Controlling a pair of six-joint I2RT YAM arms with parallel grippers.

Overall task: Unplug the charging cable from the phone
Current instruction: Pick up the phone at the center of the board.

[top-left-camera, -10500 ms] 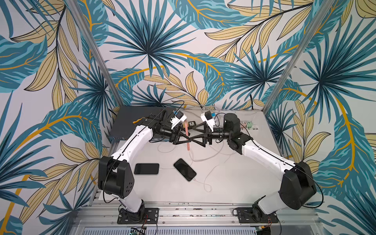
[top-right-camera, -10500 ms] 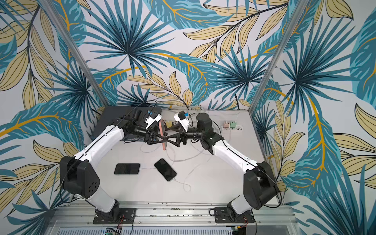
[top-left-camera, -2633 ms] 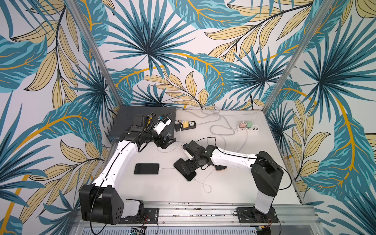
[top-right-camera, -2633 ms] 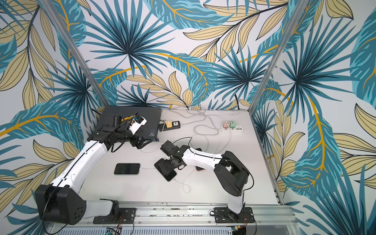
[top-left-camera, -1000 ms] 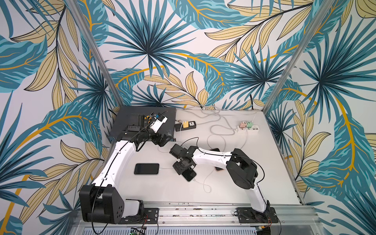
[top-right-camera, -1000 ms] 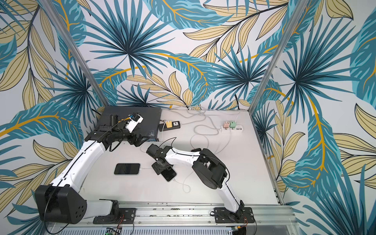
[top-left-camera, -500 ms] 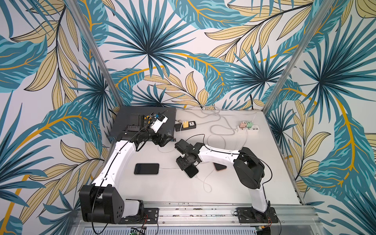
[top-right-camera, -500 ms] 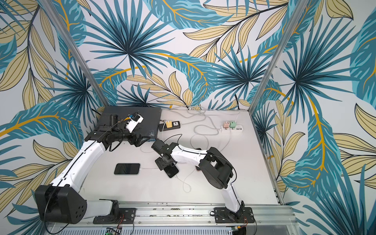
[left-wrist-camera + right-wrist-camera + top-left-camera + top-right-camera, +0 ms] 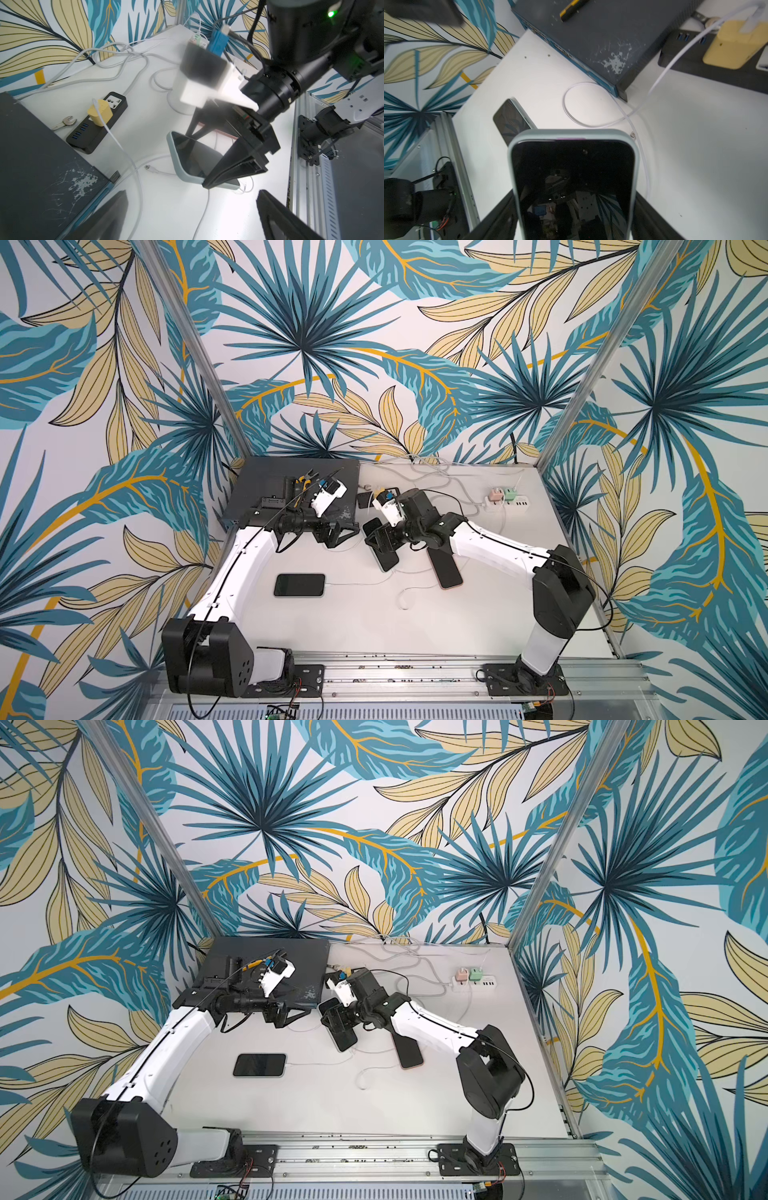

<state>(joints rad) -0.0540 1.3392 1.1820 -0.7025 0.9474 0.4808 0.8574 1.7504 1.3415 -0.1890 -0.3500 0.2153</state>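
The right hand (image 9: 381,540) was clamped across the width of a slab-shaped phone with a glossy black screen in a matte, pale blue-green soft case (image 9: 572,182). Its black wedge-shaped fingers (image 9: 502,220) pressed against the case's long rounded edges. The cased phone sat near the middle of the white tabletop (image 9: 374,635); whether it was lifted clear of the surface could not be told. The left hand (image 9: 345,533) hovered just beside it, near the edge of a scratched dark grey metal box (image 9: 286,479), with its fingers spread wide and empty.

By my reading the task was at its holding stage: the cased phone was secured, but the pull was not yet made. The thin white charging cable (image 9: 400,598) curled in a loose loop on the tabletop from the end of the cased phone nearer the robot's base. The plug itself was hidden behind the right hand, so its seating could not be seen, though nothing showed it free. What was left, I judged, was for the open left hand to pinch the small plug and draw it straight out.

The cable looked limp and slick, the case rubbery and grippy, the screen mirror-smooth. A second, bare black phone (image 9: 299,585) lay flat well apart, with its own white lead attached
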